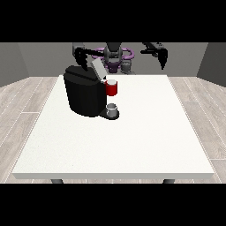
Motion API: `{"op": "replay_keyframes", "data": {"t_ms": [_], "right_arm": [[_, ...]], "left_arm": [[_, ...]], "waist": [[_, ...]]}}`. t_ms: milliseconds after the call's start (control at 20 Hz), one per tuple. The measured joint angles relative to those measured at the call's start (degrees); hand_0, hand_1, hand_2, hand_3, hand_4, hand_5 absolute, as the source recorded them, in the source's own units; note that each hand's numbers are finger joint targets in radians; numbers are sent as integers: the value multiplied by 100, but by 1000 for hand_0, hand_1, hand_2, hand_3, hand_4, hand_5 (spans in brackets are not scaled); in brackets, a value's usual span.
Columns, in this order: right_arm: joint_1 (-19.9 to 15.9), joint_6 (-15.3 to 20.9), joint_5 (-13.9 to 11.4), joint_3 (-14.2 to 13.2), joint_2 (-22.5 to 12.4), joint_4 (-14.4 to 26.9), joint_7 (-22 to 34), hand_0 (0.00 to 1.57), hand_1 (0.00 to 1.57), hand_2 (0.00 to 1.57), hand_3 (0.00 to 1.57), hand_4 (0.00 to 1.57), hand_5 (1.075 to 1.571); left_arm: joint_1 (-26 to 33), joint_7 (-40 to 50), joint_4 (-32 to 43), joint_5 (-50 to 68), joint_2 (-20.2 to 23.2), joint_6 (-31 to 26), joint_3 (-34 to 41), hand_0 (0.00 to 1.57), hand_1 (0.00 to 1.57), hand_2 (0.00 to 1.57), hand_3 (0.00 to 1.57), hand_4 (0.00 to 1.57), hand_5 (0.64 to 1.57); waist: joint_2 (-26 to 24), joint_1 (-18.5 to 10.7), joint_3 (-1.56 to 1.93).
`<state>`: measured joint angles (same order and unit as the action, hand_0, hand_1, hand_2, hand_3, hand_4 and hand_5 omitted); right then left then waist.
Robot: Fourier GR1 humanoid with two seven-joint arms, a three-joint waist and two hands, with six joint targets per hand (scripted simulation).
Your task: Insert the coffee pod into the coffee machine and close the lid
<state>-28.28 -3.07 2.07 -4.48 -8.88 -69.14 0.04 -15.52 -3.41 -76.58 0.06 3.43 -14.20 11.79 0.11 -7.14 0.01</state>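
Near the table's [185, 145] far-left edge, coffee machine [84, 95]; both hands' [80, 57] [162, 56] finger state unclear.

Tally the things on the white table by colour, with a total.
Black: 1, the boxy black coffee machine with its grey lid raised
Red: 1, the red cylindrical pod holder at its front
Grey: 1, the small grey cup on its base
Total: 3

Big white desk [132, 141] sitting on a wood-plank floor [26, 110]. Only a black coffee machine [84, 97] stands on it, toward the back left.
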Motion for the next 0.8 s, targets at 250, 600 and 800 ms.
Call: {"op": "replay_keyframes", "data": {"t_ms": [250, 600, 800], "right_arm": [[-313, -45, -127, -23, -56, 291, -218, 0, 0, 0, 0, 0, 1571], [-705, 1, -231, -103, -68, 682, -356, 0, 0, 0, 0, 0, 1571], [-854, -16, -268, -68, -5, 809, -391, 0, 0, 0, 0, 0, 1571]], "left_arm": [[61, -64, -114, 86, 112, 30, -11, 0, 0, 0, 0, 0, 1571], [99, -53, -283, 47, 158, 204, -138, 0, 0, 0, 0, 0, 1571], [137, 5, -346, 42, 127, 271, -229, 0, 0, 0, 0, 0, 1571]], "waist": [[188, -1, -6], [306, -19, -20], [301, -29, -18]]}}
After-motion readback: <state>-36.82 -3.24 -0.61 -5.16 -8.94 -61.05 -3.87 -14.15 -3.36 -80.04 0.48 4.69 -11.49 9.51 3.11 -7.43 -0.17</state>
